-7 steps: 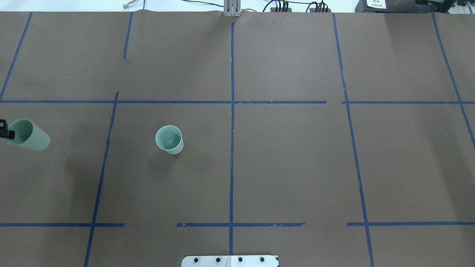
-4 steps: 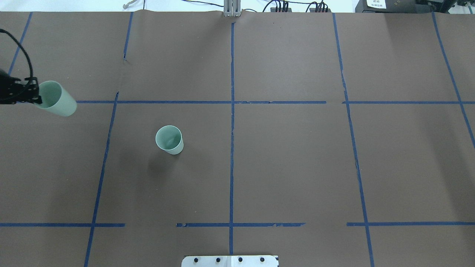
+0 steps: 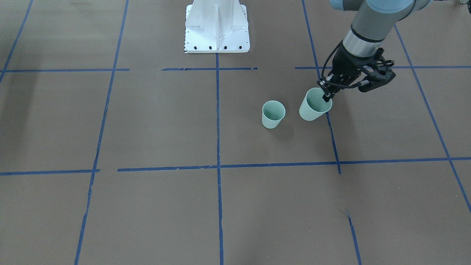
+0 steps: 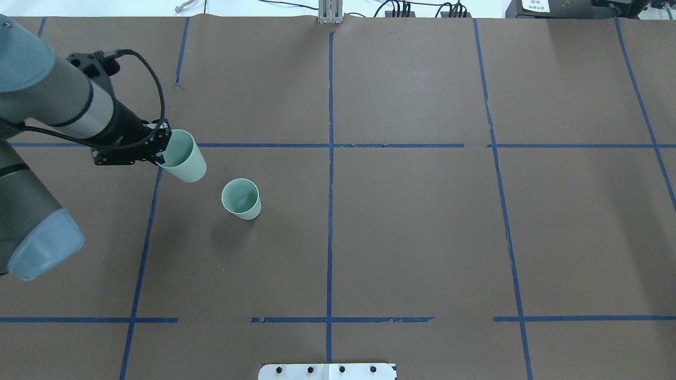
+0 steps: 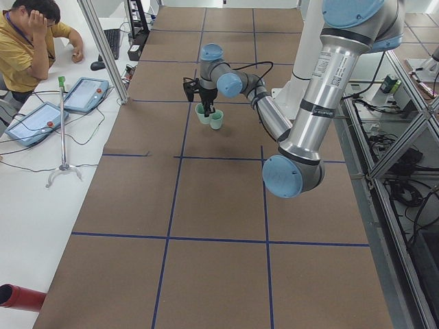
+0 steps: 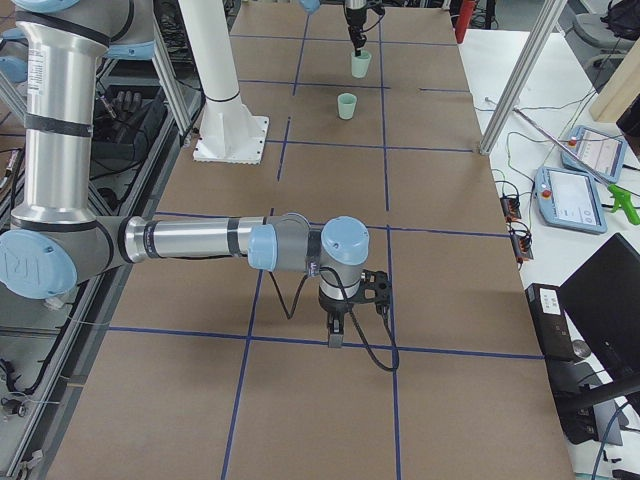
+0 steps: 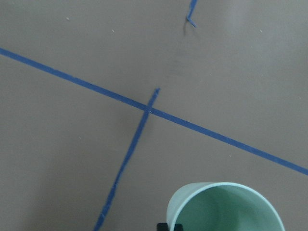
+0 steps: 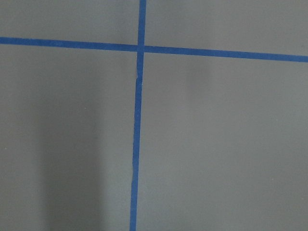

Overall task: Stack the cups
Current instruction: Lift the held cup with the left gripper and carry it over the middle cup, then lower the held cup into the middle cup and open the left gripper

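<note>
One mint-green cup (image 4: 241, 198) stands upright on the brown table; it also shows in the front view (image 3: 273, 114). My left gripper (image 4: 161, 148) is shut on the rim of the second cup (image 4: 186, 159), one finger inside it. It holds that cup tilted and off the table, just left of and behind the standing cup, apart from it. The held cup also shows in the front view (image 3: 312, 107) and in the left wrist view (image 7: 224, 208). My right gripper (image 6: 335, 336) shows only in the exterior right view, low over the table; I cannot tell whether it is open or shut.
Blue tape lines (image 4: 330, 158) divide the brown table cover into squares. The robot's white base (image 3: 217, 25) stands at the near middle edge. An operator (image 5: 31, 44) sits by tablets beyond the far edge.
My left arm has carried the held cup from the table's far left edge to the right, up close to the standing cup. The standing cup has not moved.
</note>
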You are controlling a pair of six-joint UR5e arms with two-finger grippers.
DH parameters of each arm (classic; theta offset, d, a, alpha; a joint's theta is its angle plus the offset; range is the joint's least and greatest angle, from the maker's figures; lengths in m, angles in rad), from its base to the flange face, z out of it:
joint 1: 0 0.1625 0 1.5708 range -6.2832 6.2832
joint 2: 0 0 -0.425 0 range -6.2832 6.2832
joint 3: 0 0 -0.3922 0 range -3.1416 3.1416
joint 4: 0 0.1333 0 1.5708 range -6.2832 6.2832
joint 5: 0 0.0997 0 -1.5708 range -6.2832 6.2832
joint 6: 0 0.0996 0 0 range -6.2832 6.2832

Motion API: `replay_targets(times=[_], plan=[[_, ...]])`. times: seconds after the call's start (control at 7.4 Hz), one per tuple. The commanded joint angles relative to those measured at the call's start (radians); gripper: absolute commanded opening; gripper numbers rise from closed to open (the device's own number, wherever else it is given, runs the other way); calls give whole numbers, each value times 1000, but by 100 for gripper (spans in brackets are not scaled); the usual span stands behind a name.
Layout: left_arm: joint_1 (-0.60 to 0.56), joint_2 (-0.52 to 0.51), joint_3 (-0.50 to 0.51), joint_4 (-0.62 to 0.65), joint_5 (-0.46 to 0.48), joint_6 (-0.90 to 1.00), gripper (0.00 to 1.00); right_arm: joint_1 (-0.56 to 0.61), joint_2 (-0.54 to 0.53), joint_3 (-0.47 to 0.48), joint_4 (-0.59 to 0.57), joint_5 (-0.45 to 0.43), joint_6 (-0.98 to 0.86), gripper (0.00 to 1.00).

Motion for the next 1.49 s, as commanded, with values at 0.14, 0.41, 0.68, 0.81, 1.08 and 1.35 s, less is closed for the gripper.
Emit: replay_targets(times=[0.14, 0.41, 0.68, 0.81, 1.08, 1.35], plan=[[97, -95, 55, 34, 61, -131, 0, 0, 0, 0, 0, 0, 0, 100], [106, -96, 57, 34, 61, -134, 0, 1, 0, 0, 0, 0, 0, 100], [114, -102, 68, 34, 61, -136, 0, 1, 0, 0, 0, 0, 0, 100], [122, -105, 69, 34, 61, -136, 0, 1, 0, 0, 0, 0, 0, 100], [126, -110, 71, 33, 61, -136, 16, 1, 0, 0, 0, 0, 0, 100], [125, -112, 71, 31, 73, -148, 100, 1, 0, 0, 0, 0, 0, 100]])
